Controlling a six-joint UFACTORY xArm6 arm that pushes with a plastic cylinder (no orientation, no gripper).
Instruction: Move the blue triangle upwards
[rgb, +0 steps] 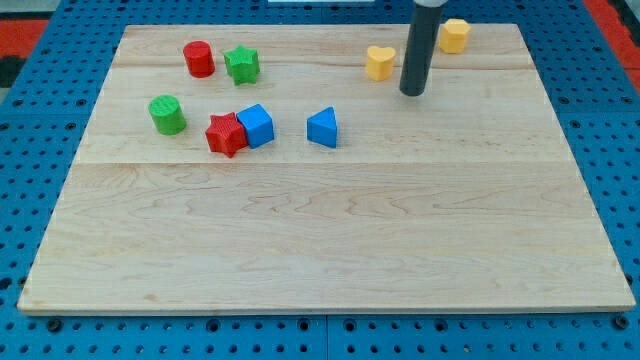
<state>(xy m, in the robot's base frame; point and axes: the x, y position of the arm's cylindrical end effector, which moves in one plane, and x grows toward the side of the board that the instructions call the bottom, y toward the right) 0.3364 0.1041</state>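
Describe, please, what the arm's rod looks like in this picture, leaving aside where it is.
Only the rod shows: a straight, smooth, dark grey cylinder entering from the view's top, of even thickness, with a faint lengthwise sheen. My tip is a flat, blunt end. No cables, markings or labels are visible on it. The rest of the arm is out of frame.

Board (330, 230): pale wood, smooth, matt, grain showing in joined planks. Blocks, as we read them, e.g. blue triangle (322, 128) and red cylinder (199, 59): plastic, faintly ridged. Rod (420, 50): dark, matt. Surround (40, 90): blue perforated panel.
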